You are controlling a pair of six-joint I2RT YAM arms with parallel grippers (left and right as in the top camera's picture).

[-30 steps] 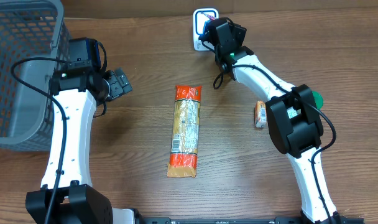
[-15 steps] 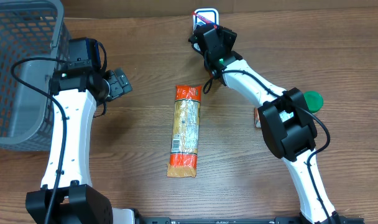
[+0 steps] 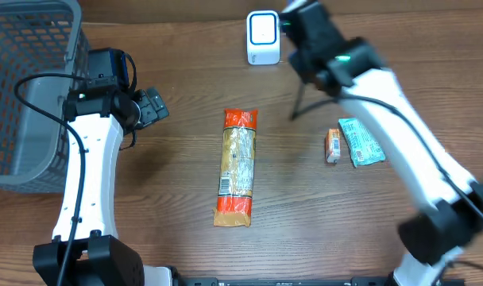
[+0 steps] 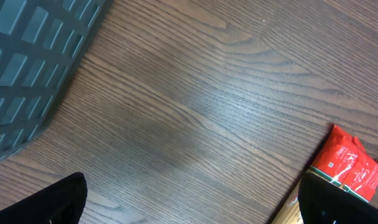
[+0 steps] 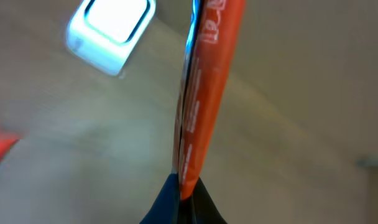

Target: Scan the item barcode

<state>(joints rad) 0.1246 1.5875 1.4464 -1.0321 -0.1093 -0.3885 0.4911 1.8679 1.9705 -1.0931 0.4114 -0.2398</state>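
Orange film, thin and glossy, fills the middle of our right wrist view. It is a flat packet (image 5: 204, 93) seen edge-on, rising from the right claw (image 5: 181, 198), whose dark fingers are pressed together on its lower edge. Pale print runs along its face, too blurred for us to read. Past the packet, ahead and to the left of that claw, sits the scanner (image 5: 111, 31), a white rounded block with a light window. It rests on the wood-grain surface (image 5: 64, 124), and the packet is held off the surface, apart from the scanner.

From above, the right arm is smeared by blur beside the scanner. Farther back along that arm we see a small orange carton (image 3: 332, 146) and a crinkled pale-green sachet (image 3: 361, 141) lying just beside each other. Well off to that arm's left, a long pillow-shaped pack (image 3: 236, 167) with orange ends and a beige middle lies flat.

The left claw (image 4: 198, 202) hangs with its black fingers spread wide and nothing between them. A red crimped corner of the long pack shows just ahead of its right finger. The grey plastic lattice of a basket (image 4: 33, 50) lies ahead to its left.
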